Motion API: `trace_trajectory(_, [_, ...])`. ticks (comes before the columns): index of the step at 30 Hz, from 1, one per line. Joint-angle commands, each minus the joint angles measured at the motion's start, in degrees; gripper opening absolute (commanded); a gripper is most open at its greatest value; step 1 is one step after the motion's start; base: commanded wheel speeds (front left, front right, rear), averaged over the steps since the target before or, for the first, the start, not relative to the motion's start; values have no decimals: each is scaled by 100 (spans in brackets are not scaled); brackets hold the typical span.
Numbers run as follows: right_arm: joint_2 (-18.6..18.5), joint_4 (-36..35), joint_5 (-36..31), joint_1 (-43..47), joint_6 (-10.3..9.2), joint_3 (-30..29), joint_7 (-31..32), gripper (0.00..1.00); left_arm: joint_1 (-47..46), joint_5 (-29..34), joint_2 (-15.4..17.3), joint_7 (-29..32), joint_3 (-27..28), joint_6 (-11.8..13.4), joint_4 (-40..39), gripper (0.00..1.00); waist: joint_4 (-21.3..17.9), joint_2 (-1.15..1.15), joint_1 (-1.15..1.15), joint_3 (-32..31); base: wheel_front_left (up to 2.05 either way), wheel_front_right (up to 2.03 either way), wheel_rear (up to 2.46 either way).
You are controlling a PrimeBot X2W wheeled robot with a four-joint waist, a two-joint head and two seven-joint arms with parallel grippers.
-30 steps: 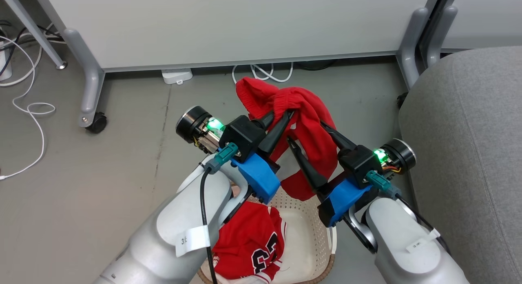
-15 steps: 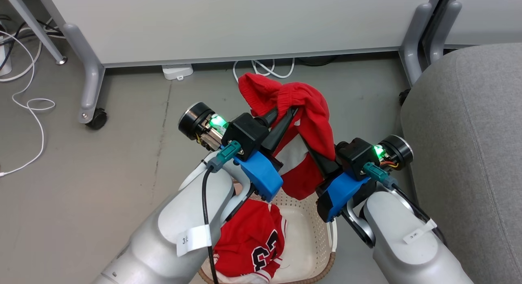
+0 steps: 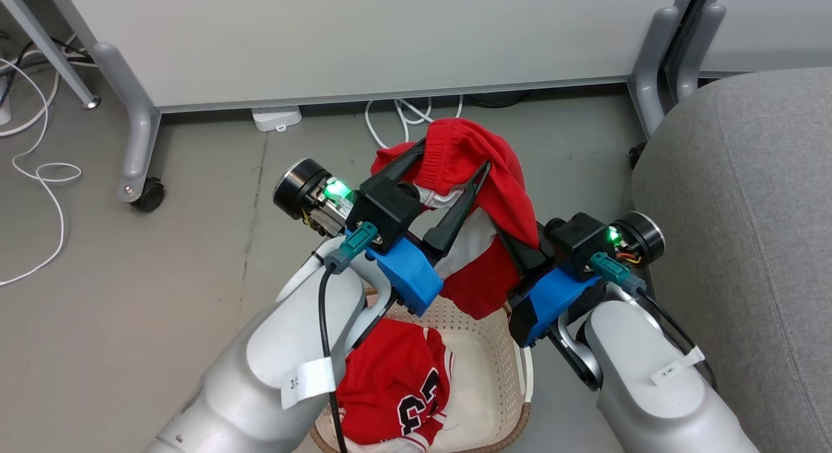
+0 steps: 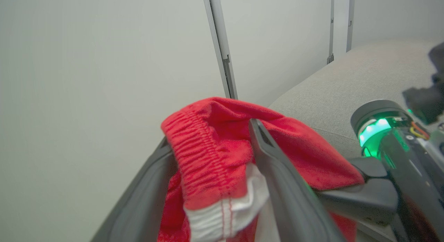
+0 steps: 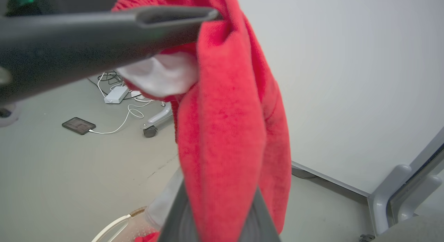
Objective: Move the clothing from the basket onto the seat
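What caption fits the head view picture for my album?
Right end effector holds a bright red fabric garment above the cream plastic basket.

Beyond the fingers (image 3: 460, 209) I see a pale partition panel (image 3: 390, 37) on grey metal legs (image 3: 138, 141), one with a black caster (image 3: 149, 194). Under it lie a white box (image 3: 276, 118) and white cables (image 3: 402, 112). The floor (image 3: 162, 310) is plain grey. In the right wrist view, left of the fingers, lies a dark flat device (image 5: 78, 125), maybe a phone.
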Motion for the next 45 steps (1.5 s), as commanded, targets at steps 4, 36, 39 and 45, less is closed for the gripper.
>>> trace_trajectory(4, [-1,-67,89,42,0,-85,-2,0,80,80,-25,-16,105,6,35,100,-15,0,0,2,0,0,0])
trace_trajectory(36, [1,-1299,105,637,0,-1655,-2,0,637,333,228,-16,92,-11,-364,100,-1736,0,0,288,0,0,0])
trace_trajectory(39, [0,-1464,55,782,0,-1849,-2,0,716,323,241,-16,45,-11,-455,100,-1925,0,0,301,0,0,0])
trace_trajectory(45, [1,-1730,31,1047,0,-2252,-2,0,869,316,259,-16,-13,-11,-604,100,-2277,0,0,320,0,0,0])
